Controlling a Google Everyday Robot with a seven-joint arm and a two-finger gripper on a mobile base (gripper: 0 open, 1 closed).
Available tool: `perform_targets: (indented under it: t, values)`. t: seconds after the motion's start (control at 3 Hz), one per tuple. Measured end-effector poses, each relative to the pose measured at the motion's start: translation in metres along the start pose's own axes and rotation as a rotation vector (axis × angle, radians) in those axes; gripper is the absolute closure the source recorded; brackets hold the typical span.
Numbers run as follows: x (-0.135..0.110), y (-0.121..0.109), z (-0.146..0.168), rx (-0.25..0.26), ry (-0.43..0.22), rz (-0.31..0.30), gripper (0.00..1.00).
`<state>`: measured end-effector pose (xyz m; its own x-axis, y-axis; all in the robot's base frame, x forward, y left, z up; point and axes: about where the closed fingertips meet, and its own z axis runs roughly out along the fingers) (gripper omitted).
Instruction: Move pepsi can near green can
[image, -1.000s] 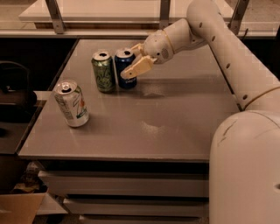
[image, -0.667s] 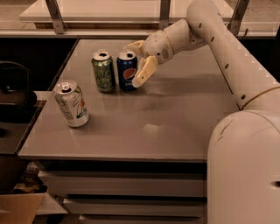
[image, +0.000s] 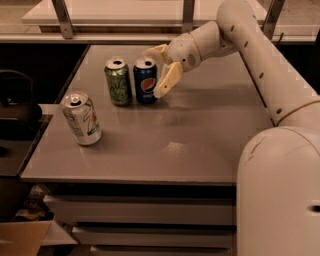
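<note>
Gripper (image: 153, 73) is spread wide and grips nothing. We see one finger behind the pepsi can (image: 145, 81) top and the other just beside its right flank; contact we can't tell. The pepsi can stands upright, far side of the grey table (image: 200, 142), just right of the green can (image: 118, 83). A white can (image: 81, 119) stands well apart near the left edge. Nothing sits between the cans.

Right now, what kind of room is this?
Maybe a test lab or office: a plain grey table over drawers, with the robot's gripper open by a pepsi can next to a green can.
</note>
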<state>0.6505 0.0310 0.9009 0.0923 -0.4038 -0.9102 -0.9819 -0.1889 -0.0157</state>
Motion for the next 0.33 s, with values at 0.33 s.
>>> perform_targets:
  t: [0.33]
  values:
    - [0.0002,0.0001,-0.0067,-0.009,-0.014,0.003,0.00]
